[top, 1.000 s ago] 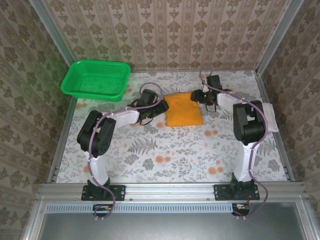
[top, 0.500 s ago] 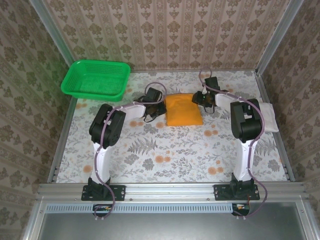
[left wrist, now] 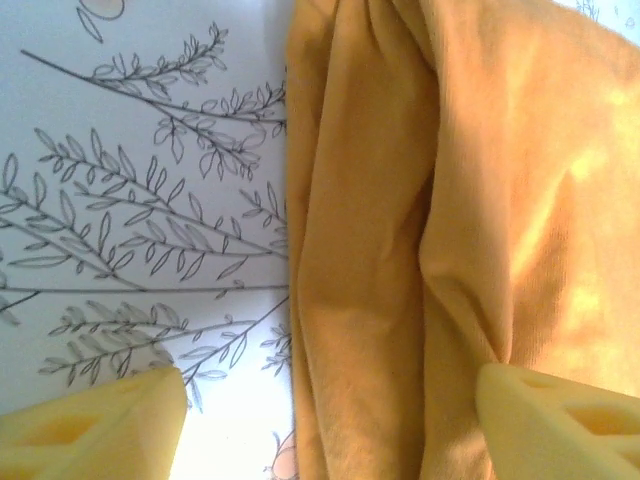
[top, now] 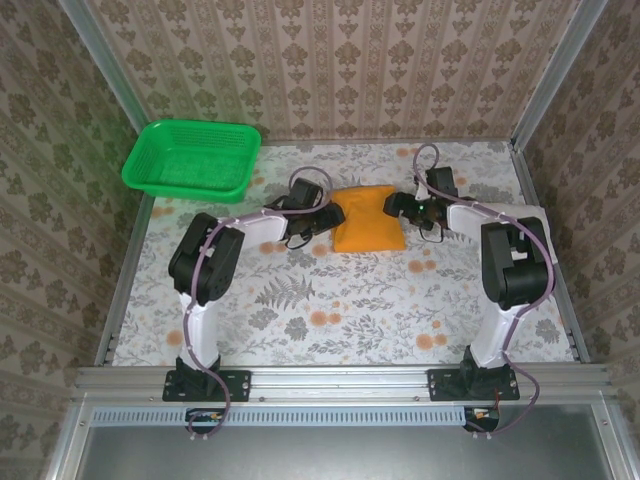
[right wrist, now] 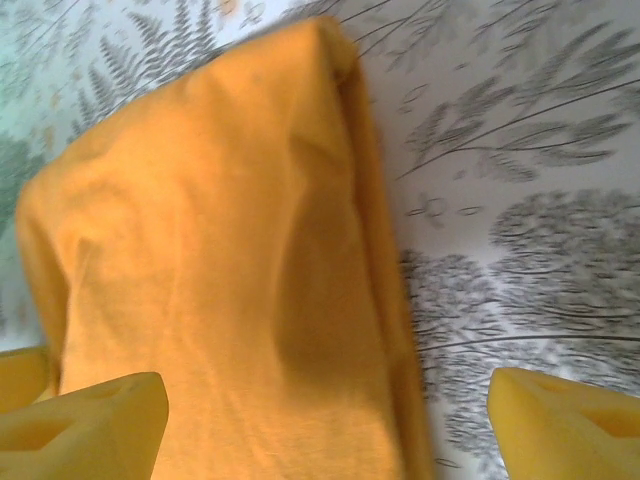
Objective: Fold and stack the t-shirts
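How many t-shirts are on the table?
2. The orange t-shirt lies folded mid-table; the white t-shirt sits at the table's right edge, partly hidden behind the right arm.

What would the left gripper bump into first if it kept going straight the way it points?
Most likely the folded orange t-shirt: its edge lies straight ahead of the open left gripper, between its fingers. Depth is hard to judge, so one finger might meet the flowered tablecloth beside it.

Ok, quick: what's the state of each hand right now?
Left hand: open, straddling the edge of the folded orange t-shirt, holding nothing.
Right hand: open over the same shirt, holding nothing.
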Robot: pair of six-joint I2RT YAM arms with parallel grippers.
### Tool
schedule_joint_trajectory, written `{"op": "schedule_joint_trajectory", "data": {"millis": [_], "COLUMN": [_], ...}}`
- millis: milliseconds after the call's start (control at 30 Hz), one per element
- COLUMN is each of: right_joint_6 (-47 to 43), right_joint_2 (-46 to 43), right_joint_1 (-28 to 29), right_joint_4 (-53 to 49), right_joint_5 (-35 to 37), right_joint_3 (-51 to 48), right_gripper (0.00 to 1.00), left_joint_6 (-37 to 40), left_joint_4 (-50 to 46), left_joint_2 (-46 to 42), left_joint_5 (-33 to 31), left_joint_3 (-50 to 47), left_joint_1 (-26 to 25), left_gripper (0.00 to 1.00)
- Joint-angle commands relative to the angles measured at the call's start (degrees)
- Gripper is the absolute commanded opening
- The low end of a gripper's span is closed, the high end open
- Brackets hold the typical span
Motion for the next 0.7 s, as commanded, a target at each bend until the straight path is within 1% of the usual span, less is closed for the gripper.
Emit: {"op": "schedule_joint_trajectory", "data": {"millis": [0,67,267,333,433,600,667], "right_joint_6": [1.31,1.41,1.89,2.74,3.86,3.97,4.1], "right_joint_2": [2.88,4.33,7.89,8.89,10.09,10.8,10.99], "right_joint_1": [0.25,0.47,0.61,0.81,1.34,2.88,3.57], "right_joint_4": [2.53,2.61,2.59,3.98,5.37,5.36,5.75], "right_joint_5": [-7.88,-8.62,-10.21,-12.64,-15.68,-16.61,-17.45], "right_joint_3": [0.87,1.72,3.08,3.08,3.42,4.29,4.72], "right_gripper": [0.83,0.81,0.75,0.74,0.72,0.7,0.69], "left_joint_6": [-0.57,-0.74,-1.92,-2.46,-2.68,-2.67,-2.83], "left_joint_4": [1.49,0.89,0.11,0.57,0.52,0.46,0.41], "left_joint_2": [-0.38,1.48,5.7,6.46,7.36,7.98,8.3], "left_joint_5": [3.53,5.3,7.36,7.79,8.8,9.25,9.43], "left_joint_3": [0.32,2.19,5.47,5.51,5.78,5.52,5.47], "left_joint_1": [0.4,-0.08,-1.89,-1.99,-1.99,-1.91,-1.75], "left_gripper": [0.85,0.86,0.76,0.68,0.5,0.3,0.25]}}
